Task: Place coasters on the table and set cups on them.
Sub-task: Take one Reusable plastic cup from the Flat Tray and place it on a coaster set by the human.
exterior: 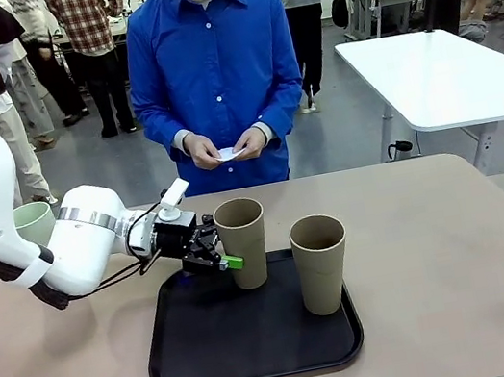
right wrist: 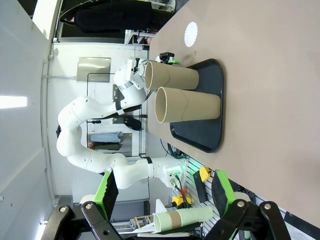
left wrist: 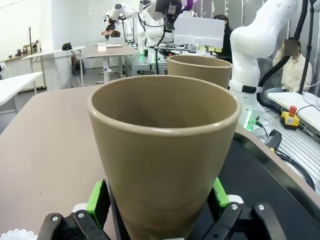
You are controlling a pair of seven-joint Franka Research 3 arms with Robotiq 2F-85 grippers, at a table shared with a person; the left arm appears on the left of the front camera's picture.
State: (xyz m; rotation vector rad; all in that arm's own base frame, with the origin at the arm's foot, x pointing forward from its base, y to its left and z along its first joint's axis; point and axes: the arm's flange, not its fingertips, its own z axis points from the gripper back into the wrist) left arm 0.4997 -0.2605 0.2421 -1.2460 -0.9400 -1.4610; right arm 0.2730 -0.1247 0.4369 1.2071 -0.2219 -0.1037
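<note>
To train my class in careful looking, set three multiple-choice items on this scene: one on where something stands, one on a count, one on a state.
1. Where do the tan cups stand?
A on the black tray
B on the floor
C on a chair

2. How many tan cups stand on the tray?
A one
B two
C four

3. How is the left tool?
A shut on a spoon
B shut in the air above the tray
C open, with a tan cup between its fingers

Answers:
1. A: both cups stand upright inside the tray's rim.
2. B: the front view shows two of them there.
3. C: the left wrist view shows its fingers apart, one on each side of the cup.
</note>
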